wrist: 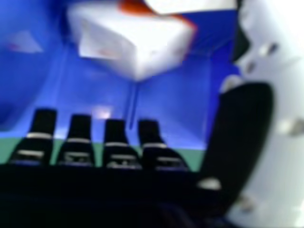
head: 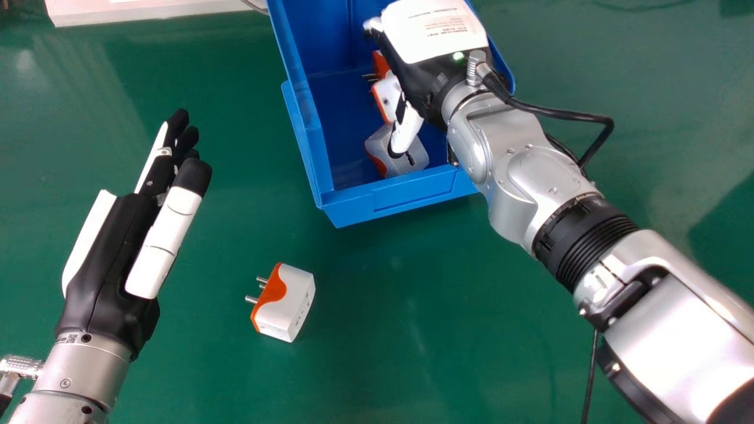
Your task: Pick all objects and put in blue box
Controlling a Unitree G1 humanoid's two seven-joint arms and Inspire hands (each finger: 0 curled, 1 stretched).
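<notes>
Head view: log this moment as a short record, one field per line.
container: blue box
in box: at least two plug adapters, white and orange
outside box: one adapter on the green table, pins toward the left hand
left hand: open, idle
right hand: over box, open
task: unfinished

the worktop [head: 206, 365] is green and faintly shiny. the blue box [head: 383, 203] stands on its far part. a white and orange plug [head: 296, 300] lies nearer, apart from the box, its prongs pointing left. a white slab [head: 141, 10] rests at the far left.
</notes>
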